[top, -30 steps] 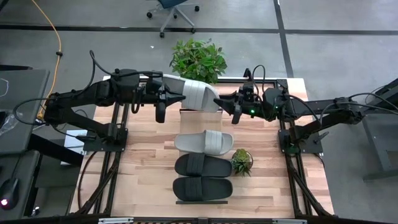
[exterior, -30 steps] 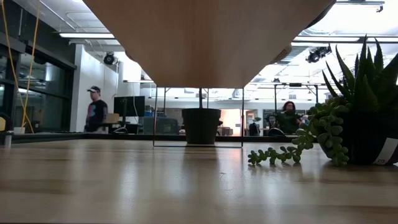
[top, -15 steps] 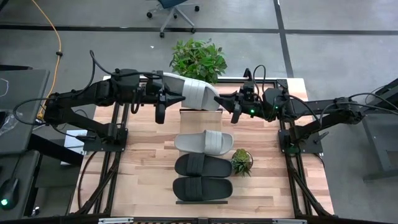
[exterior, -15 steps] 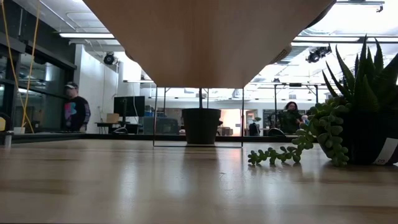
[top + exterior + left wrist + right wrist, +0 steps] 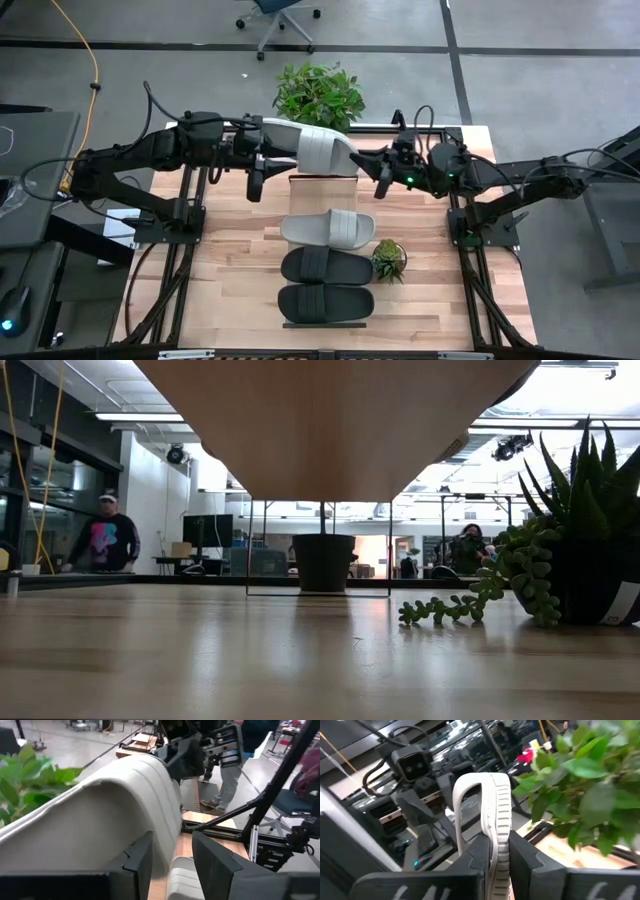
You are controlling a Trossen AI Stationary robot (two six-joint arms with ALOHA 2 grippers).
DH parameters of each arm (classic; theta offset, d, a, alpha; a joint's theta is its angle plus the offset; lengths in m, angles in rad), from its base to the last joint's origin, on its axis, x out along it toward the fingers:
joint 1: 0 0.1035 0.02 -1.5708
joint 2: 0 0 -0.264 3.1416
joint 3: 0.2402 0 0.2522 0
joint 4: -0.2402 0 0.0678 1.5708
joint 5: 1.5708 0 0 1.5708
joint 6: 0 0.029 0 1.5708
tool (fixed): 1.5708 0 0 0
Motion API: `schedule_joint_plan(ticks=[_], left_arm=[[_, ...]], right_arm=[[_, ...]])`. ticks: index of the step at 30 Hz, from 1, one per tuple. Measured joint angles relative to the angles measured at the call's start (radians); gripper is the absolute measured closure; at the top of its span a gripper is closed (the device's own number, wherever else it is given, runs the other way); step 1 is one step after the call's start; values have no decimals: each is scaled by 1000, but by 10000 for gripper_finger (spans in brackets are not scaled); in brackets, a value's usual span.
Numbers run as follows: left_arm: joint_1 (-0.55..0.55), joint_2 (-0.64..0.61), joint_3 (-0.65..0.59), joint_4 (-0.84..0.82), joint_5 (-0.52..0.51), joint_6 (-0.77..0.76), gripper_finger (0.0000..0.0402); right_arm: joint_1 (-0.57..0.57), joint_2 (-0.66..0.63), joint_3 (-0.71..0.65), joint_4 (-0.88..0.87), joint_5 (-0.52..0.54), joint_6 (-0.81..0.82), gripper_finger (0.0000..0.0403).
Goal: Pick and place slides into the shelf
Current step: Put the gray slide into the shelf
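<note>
A light grey slide [image 5: 310, 148] hangs in the air over the far end of the shelf [image 5: 300, 215], between my two grippers. My right gripper [image 5: 372, 165] is shut on its right end. My left gripper [image 5: 268, 158] stands open at its left end. In the left wrist view the sole's edge [image 5: 167, 835] lies between the parted fingers, with a gap to one finger. On the shelf lie one light grey slide [image 5: 328, 228] and two black slides [image 5: 326, 265] [image 5: 325, 303], each flat on its sole. My right gripper pinches the slide's sole [image 5: 501, 837] between its two fingers, at the end nearer the strap. The fingers come level from the table's right side, along the slide. The slide is lifted clear and roughly level. My left gripper: whether a finger [image 5: 140, 862] touches the sole, I cannot tell.
A large leafy plant [image 5: 318, 95] stands at the table's far edge, just behind the held slide. A small potted succulent [image 5: 389, 258] sits right of the shelf. The low view shows the shelf's underside [image 5: 330, 420] and people in the room beyond.
My left gripper has opened at the slide's left end, and my right gripper has shut on its right end. Both stay in place. The grey slide stays in the air over the shelf's far end.
</note>
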Motion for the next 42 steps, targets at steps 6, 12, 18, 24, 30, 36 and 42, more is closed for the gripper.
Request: schedule_joint_plan(ticks=[6, 12, 18, 24, 30, 36, 42], left_arm=[[0, -29, 0, -15, -4, 34, 275], [0, -61, 1, -62, -3, 95, 275], [0, -98, 1, -131, 45, 209, 275], [-1, -111, 1, -247, 60, 277, 275], [0, -110, 1, -341, 33, 290, 275], [0, -113, 1, -375, 21, 320, 275], [0, -114, 1, -376, 21, 348, 275]], right_arm=[[39, -83, 0, -115, 82, 3, 377], [81, -140, 0, -167, 139, 5, 378], [109, -187, 0, -260, 145, 64, 378], [116, -208, 0, -411, 112, 170, 378], [116, -193, 0, -496, 72, 239, 378], [106, -182, 0, -516, 32, 294, 378], [64, -182, 0, -562, -46, 378, 378]])
